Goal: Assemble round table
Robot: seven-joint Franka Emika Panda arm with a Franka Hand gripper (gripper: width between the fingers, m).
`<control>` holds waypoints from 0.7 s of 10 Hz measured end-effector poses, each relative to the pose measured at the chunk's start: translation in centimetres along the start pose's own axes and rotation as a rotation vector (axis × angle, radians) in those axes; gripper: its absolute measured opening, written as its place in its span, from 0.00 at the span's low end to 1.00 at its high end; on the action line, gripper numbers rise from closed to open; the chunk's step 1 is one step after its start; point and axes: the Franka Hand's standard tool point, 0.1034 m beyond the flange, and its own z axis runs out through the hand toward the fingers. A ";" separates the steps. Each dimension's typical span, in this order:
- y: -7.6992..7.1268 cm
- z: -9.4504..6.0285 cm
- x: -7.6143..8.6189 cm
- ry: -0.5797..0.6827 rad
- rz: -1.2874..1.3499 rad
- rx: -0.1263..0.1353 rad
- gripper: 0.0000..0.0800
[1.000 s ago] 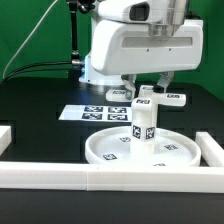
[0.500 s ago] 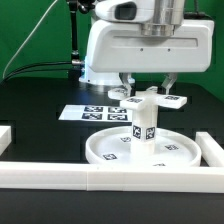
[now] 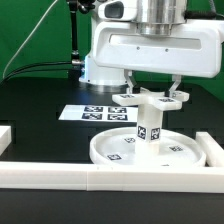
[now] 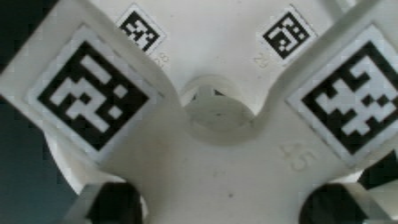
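Observation:
The large rimmed round disc lies on the black table with the short cylinder post standing upright on it. My gripper is shut on the four-armed cross piece and holds it level right on top of the post. In the wrist view the cross piece fills the picture with its tags, and my dark fingertips sit on either side of one arm, the gripper closed on it.
The marker board lies flat behind the disc. Long white rails run along the front, the exterior view's right and left. A green wall stands behind the arm.
My gripper has moved toward the exterior view's right with the cross piece, now centred over the post. The disc and post have shifted slightly the same way.

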 end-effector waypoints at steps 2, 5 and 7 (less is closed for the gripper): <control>0.0 0.0 0.0 -0.001 0.141 0.004 0.55; 0.2 0.0 0.1 -0.016 0.461 0.043 0.55; 0.4 0.0 -0.1 -0.043 0.712 0.079 0.55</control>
